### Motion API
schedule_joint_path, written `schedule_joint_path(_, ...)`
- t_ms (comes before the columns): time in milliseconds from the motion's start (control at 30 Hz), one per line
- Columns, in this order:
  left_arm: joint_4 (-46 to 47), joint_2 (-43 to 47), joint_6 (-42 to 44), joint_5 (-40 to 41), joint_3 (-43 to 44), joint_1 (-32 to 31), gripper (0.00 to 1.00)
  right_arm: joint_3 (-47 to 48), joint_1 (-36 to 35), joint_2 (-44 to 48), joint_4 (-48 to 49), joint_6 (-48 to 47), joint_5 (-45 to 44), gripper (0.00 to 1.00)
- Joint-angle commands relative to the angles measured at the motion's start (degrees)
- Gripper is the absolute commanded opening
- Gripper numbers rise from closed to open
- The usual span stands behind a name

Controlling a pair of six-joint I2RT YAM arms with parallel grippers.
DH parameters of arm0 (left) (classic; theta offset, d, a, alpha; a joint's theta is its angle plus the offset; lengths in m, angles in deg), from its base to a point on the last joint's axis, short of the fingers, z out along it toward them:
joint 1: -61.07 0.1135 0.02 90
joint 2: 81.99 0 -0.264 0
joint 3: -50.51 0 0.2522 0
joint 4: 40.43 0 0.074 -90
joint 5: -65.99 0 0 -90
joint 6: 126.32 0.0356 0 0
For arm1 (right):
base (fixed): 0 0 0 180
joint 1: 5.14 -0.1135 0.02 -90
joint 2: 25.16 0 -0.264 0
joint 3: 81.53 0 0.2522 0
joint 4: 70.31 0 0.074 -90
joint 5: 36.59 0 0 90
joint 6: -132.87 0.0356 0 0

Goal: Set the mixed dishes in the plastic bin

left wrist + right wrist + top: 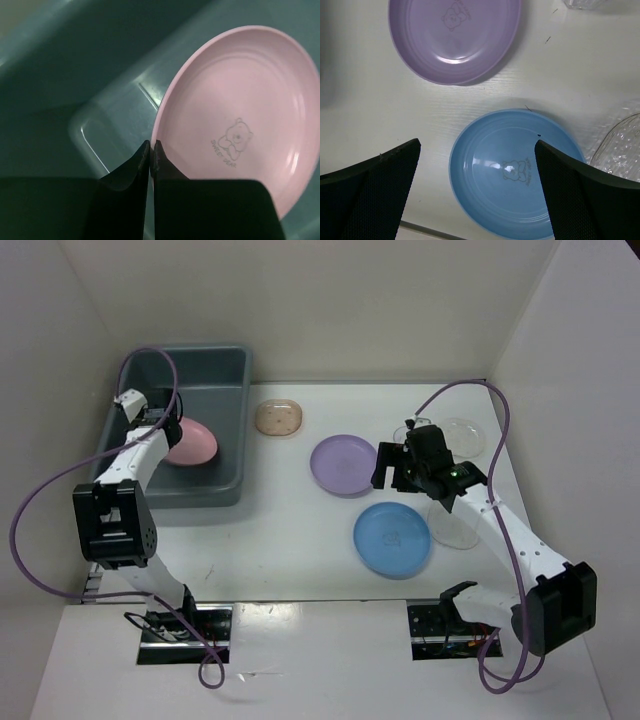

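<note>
Below the right gripper (476, 144), the nearer one, fingers spread wide, we log the blue plate (517, 172) lying between them.

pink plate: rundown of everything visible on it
The pink plate is round and shallow, glossy opaque plastic by its look. It has a raised rim and a small bear print captioned SWEET BEAR in the well. It is empty, face up, inside the plastic bin. The left pincer, tips almost together, sits at its rim; whether it pinches the rim is unclear.
</note>
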Motion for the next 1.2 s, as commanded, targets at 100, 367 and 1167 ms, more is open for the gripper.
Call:
schedule_joint_path(100,3.3,-5.6,1.6,1.1,-0.2,-0.4,0.22,2.7,0.1,-0.1,0.4,0.3,-0.9,1.0)
schedule_joint_path(367,6.4,0.0,2.7,1.3,1.2,-0.4,0.68,2.7,0.7,-0.6,0.4,1.5,0.5,1.0)
schedule_joint_path(1167,13.6,1.4,-5.3,-24.1,1.8,-43.1,0.74,6.0,1.2,-1.4,4.8,5.5,-2.3,0.98)
